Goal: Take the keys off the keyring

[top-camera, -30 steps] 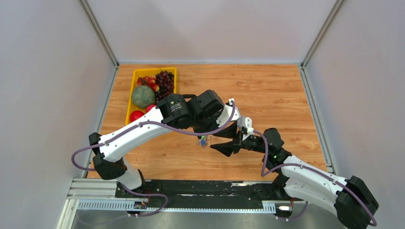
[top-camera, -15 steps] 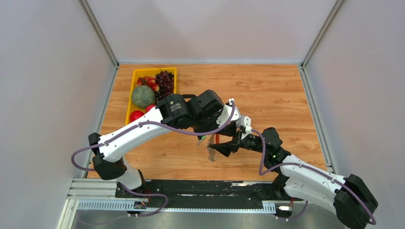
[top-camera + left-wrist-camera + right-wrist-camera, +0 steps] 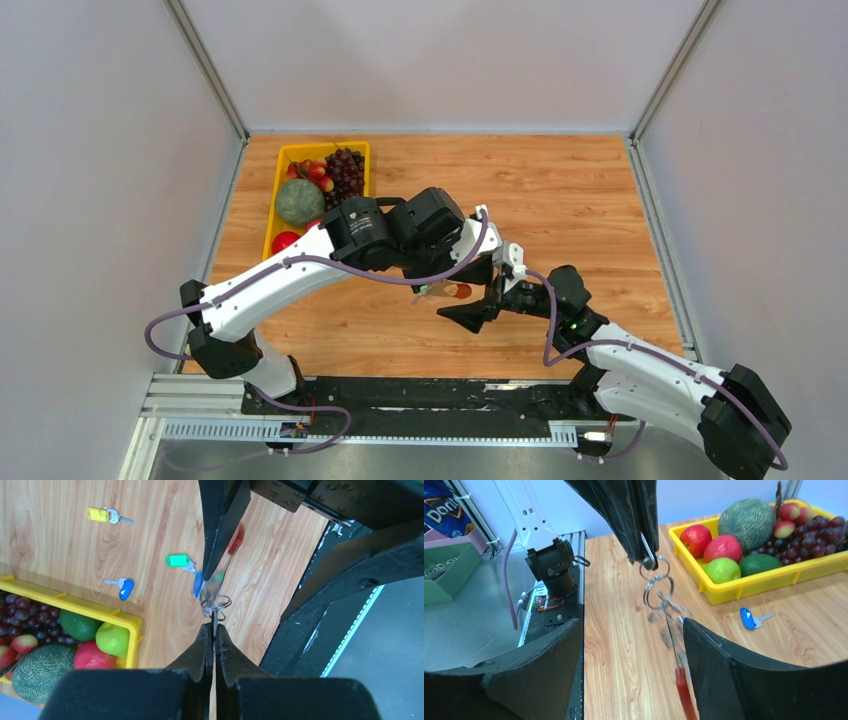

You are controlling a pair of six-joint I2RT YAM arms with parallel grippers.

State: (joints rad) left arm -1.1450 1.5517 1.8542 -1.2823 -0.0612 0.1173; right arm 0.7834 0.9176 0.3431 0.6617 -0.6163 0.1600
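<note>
My left gripper point(image 3: 214, 627) is shut on a silver wire loop of the keyring point(image 3: 216, 604) and holds it above the table. A metal key with a red head point(image 3: 685, 692) hangs blurred below the loops point(image 3: 656, 587). A blue key point(image 3: 198, 584) hangs blurred beside it. My right gripper point(image 3: 633, 625) is open, its fingers point(image 3: 734, 675) on either side of the hanging keys. In the top view the two grippers meet at the keyring point(image 3: 447, 291). Loose on the table lie a yellow key point(image 3: 97, 514), a green key point(image 3: 176, 560) and a blue key point(image 3: 126, 588).
A yellow tray point(image 3: 284, 152) of fruit stands at the table's far left, also in the right wrist view point(image 3: 754, 582). The loose blue key point(image 3: 748, 618) lies just in front of it. The black base rail point(image 3: 420, 395) runs along the near edge.
The keyring has swung in the last half second; now it hangs between the grippers and is blurred. The right gripper has opened wider.
</note>
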